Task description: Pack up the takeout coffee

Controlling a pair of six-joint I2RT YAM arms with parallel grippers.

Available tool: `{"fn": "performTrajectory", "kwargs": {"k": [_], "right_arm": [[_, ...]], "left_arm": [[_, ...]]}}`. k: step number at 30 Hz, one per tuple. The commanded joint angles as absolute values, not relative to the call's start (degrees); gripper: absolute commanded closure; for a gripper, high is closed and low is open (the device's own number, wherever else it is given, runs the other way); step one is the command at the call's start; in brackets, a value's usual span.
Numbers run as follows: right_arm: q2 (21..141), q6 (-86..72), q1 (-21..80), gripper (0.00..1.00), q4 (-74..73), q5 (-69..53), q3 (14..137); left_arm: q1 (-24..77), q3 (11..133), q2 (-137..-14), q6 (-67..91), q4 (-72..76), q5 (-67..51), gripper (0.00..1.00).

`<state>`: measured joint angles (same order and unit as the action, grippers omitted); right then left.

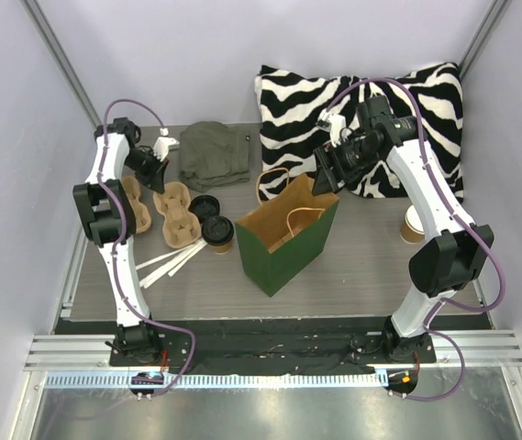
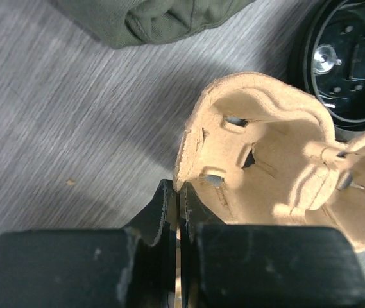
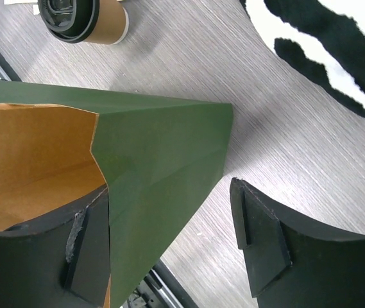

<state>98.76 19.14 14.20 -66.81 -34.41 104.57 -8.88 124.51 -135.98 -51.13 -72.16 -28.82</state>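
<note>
My rig, two units. Left arm point(image 1: 116, 266): white links, black joint housings, a purple cable point(image 1: 125, 104) looping off it. Right arm point(image 1: 430, 197): the same white shells and black joints, with its own purple cable point(image 1: 371, 82). Both have black bases. Left jaws and right jaws: matt black and blocky, with edges scuffed grey in my wrist views.

I had the left arm point(image 1: 105, 197) reaching low, the left gripper point(image 2: 177, 199) angled down, jaws pinched nearly together. The right arm point(image 1: 430, 197) reached inward, the right gripper point(image 3: 168, 196) spread wide.
</note>
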Motion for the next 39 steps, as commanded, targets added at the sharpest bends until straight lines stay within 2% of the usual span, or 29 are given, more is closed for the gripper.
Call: {"fn": "performTrajectory", "kwargs": {"k": [1, 6, 12, 17, 21, 24, 26, 28, 29, 30, 31, 32, 35, 39], "right_arm": [[98.26, 18.98, 13.71, 0.27, -68.29, -37.00, 106.79], [98.09, 18.72, 13.71, 0.27, -68.12, -37.79, 106.70], [97.91, 17.40, 13.62, 0.35, -66.62, -34.11, 105.73], [96.51, 17.32, 13.71, 0.23, -66.01, -32.35, 107.05], [94.84, 17.23, 13.71, 0.23, -66.53, -31.38, 107.84], [92.74, 17.14, 13.71, 0.24, -66.45, -30.15, 106.70], [91.94, 16.88, 13.71, 0.31, -66.36, -29.79, 105.47], [90.71, 16.44, 13.71, 0.50, -65.83, -29.80, 103.81], [90.44, 16.35, 13.71, 0.62, -65.40, -29.62, 103.19], [90.35, 15.83, 13.71, 0.86, -65.22, -29.62, 102.66], [90.44, 15.73, 13.71, 0.95, -65.21, -29.62, 102.05], [90.35, 15.65, 13.62, 0.99, -65.21, -29.79, 101.78], [90.18, 15.56, 13.71, 0.99, -64.78, -30.23, 101.51], [90.00, 15.47, 13.62, 0.99, -63.63, -30.94, 101.34]], "left_arm": [[-8.70, 128.05, -127.80, -49.66, -73.30, -32.43, 1.00], [-8.70, 134.38, -123.14, -44.75, -74.62, -35.06, 1.00], [-8.53, 134.30, -114.72, -38.33, -69.97, -37.88, 1.00], [-7.04, 133.77, -108.64, -30.60, -63.73, -39.11, 1.00], [-4.49, 131.31, -102.32, -24.62, -55.21, -37.89, 1.00], [-0.54, 130.87, -98.10, -24.08, -48.89, -32.18, 1.00], [4.29, 130.70, -95.47, -24.52, -46.77, -27.62, 1.00], [7.71, 129.65, -93.70, -24.26, -42.64, -22.08, 1.00], [8.78, 129.20, -91.95, -23.21, -40.97, -20.58, 1.00], [9.66, 128.76, -90.98, -22.33, -37.48, -17.70, 1.00], [11.06, 128.50, -90.27, -21.37, -35.79, -16.80, 1.00], [11.68, 128.93, -89.57, -20.40, -34.55, -16.44, 1.00], [16.51, 131.57, -89.21, -19.94, -33.93, -13.72, 1.00], [26.26, 129.73, -86.14, -27.04, -33.48, -10.12, 1.00]]}}
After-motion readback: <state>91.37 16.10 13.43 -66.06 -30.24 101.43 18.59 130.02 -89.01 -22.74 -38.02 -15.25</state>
